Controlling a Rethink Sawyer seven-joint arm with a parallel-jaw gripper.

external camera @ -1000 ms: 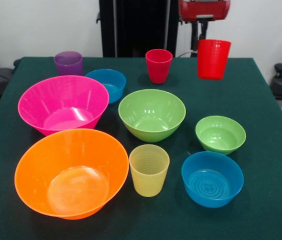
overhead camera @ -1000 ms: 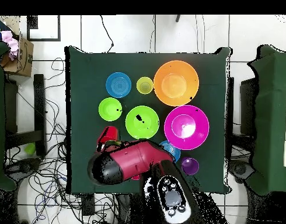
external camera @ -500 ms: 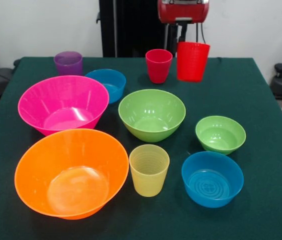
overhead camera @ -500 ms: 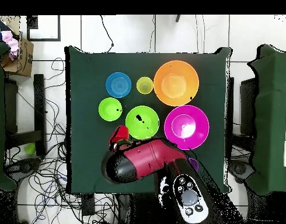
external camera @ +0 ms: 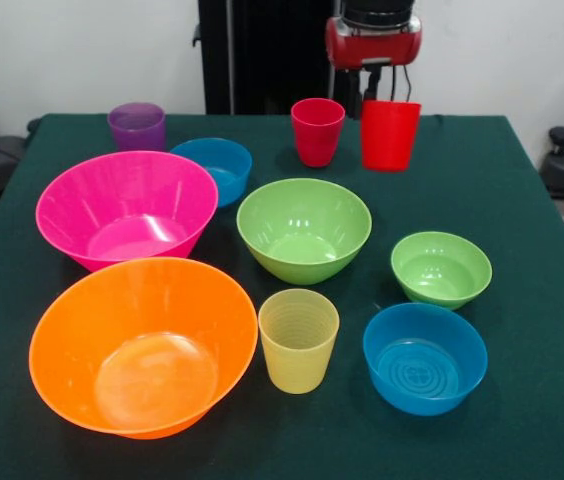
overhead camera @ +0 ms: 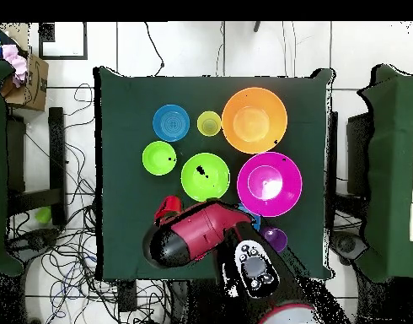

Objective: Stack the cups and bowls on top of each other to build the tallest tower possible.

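My gripper (external camera: 386, 97) is shut on the rim of the bright red cup (external camera: 390, 135) and holds it upright, low over the table's far side, just right of the pinkish-red cup (external camera: 317, 130). In the overhead view the arm covers the gripper and only part of the bright red cup (overhead camera: 168, 207) shows. The purple cup (external camera: 137, 126), ribbed yellow cup (external camera: 299, 340), hot pink bowl (external camera: 127, 208), orange bowl (external camera: 142, 345), medium green bowl (external camera: 304, 228), small green bowl (external camera: 441, 268) and two blue bowls (external camera: 214, 168) (external camera: 425, 357) stand apart. Nothing is stacked.
The green table (external camera: 522, 200) bears every piece but the held bright red cup. The black pedestal (external camera: 262, 50) rises behind its far edge. In the overhead view, cables cover the floor and a cardboard box (overhead camera: 29, 72) sits off one corner.
My gripper has carried the bright red cup to the left in the front view and lowered it beside the pinkish-red cup. The other pieces have not moved.
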